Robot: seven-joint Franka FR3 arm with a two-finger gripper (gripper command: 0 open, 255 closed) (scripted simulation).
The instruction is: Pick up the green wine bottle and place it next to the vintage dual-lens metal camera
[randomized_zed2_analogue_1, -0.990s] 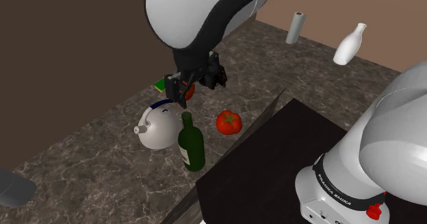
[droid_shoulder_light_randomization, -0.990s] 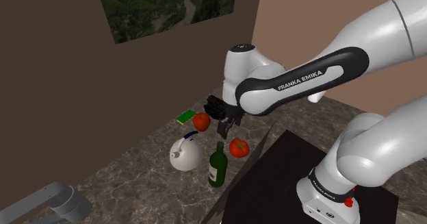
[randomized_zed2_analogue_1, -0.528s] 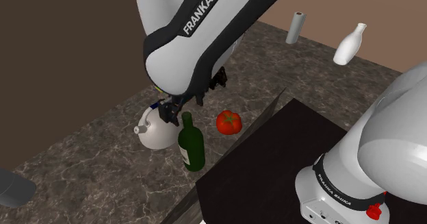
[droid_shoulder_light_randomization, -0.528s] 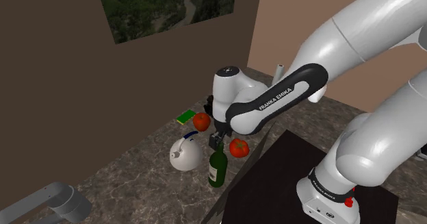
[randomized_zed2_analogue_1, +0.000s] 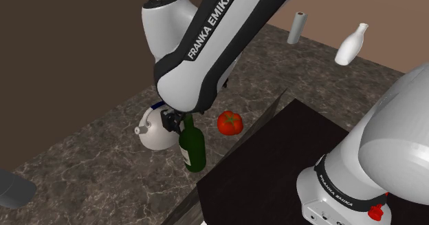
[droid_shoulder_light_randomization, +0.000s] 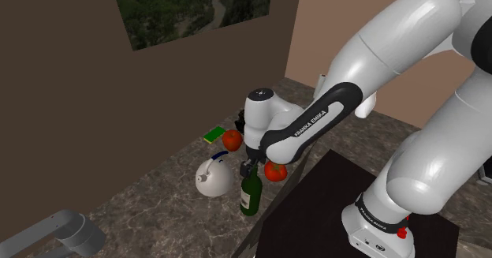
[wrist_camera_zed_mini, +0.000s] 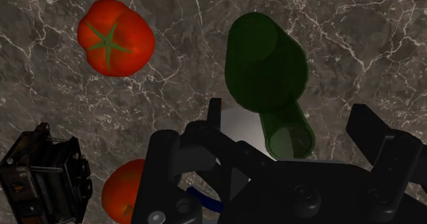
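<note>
Green and upright, the wine bottle [droid_shoulder_light_randomization: 251, 195] stood on the marbled counter [droid_shoulder_light_randomization: 150, 197] between a white teapot [droid_shoulder_light_randomization: 212, 177] and a tomato [droid_shoulder_light_randomization: 274, 170], its long axis vertical. The gripper [wrist_camera_zed_mini: 289, 113] hung directly over the neck, its 2 fingers spread wide either side, apparently clear of it. A short straight descent looked enough before closing.

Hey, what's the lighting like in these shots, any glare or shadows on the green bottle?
Shoulder view: dim, even light; the green bottle looks nearly black, with no clear cast shadow on the counter. Second exterior view: it reads greener, with no glare spot. Wrist view: it looks see-through dark green, while the tomato is brightly lit.
</note>
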